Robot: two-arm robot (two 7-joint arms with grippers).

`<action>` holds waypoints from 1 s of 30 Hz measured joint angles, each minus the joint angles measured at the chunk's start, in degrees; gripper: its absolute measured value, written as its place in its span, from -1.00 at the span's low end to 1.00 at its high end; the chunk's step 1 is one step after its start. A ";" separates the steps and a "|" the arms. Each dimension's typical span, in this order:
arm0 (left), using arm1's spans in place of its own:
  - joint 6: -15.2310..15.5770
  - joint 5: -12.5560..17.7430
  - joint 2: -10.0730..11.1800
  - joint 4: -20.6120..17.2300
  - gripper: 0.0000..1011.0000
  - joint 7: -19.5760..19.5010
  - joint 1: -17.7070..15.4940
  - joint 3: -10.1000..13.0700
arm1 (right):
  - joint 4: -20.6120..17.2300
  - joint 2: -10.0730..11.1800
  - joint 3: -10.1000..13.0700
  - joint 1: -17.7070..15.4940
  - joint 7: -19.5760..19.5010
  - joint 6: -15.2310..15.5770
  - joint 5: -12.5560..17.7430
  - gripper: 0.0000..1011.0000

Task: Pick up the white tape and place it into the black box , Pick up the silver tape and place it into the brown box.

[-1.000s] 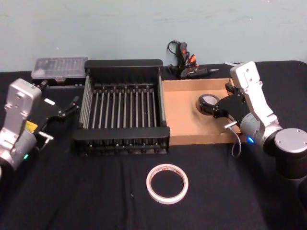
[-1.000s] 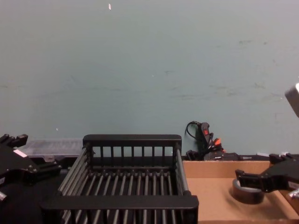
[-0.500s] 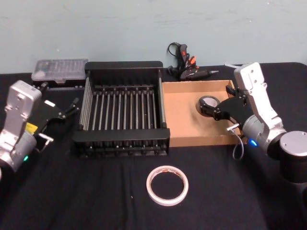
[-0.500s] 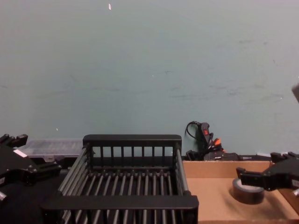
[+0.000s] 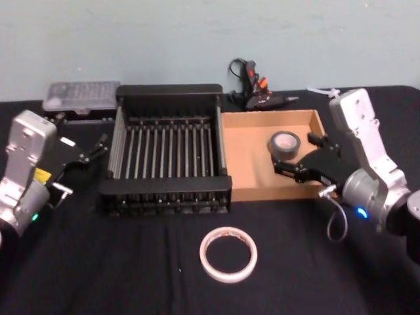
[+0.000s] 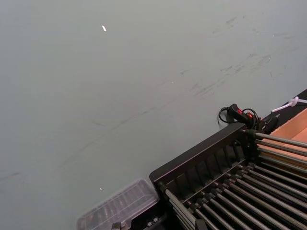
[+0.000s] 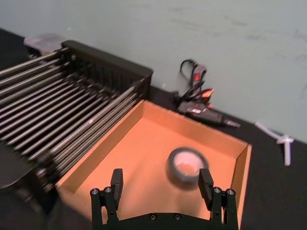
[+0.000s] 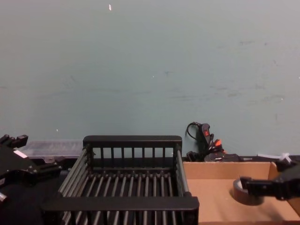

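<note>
Black table [image 5: 118, 262], teal wall behind. Silver tape [image 5: 283, 142] lies flat in brown box [image 5: 246, 164], far right part. Right gripper [image 5: 298, 157] just beside it, fingers spread, empty. White tape [image 5: 228, 253] on table before black box [image 5: 167, 147]. Left gripper [image 5: 92, 149] parked left of crate; open, empty.

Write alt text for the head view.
The silver tape lies in the brown box, with the open right gripper just beside it. The white tape sits on the table in front of the black box; the left gripper waits at the left.
</note>
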 joint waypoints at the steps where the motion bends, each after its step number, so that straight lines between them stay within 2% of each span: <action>1: 0.00 0.00 0.00 0.00 0.98 0.00 0.00 0.00 | -1.52 0.31 0.13 -0.72 0.23 1.90 0.40 0.98; 7: 0.00 0.00 0.00 0.00 0.98 0.00 0.00 0.00 | -6.57 1.44 0.15 -3.09 1.02 8.00 1.51 0.98; 15: 0.00 0.00 0.00 0.00 0.98 0.00 0.00 0.00 | -12.50 3.30 -2.16 -5.41 3.24 16.47 2.75 0.98; 24: 0.00 0.00 0.00 0.00 0.98 0.00 0.00 0.00 | -15.56 3.49 -4.77 -7.25 3.52 22.05 2.84 0.98; 30: 0.00 0.00 0.00 0.00 0.98 0.00 0.00 0.00 | -16.31 3.37 -6.17 -8.00 3.98 24.59 2.31 0.98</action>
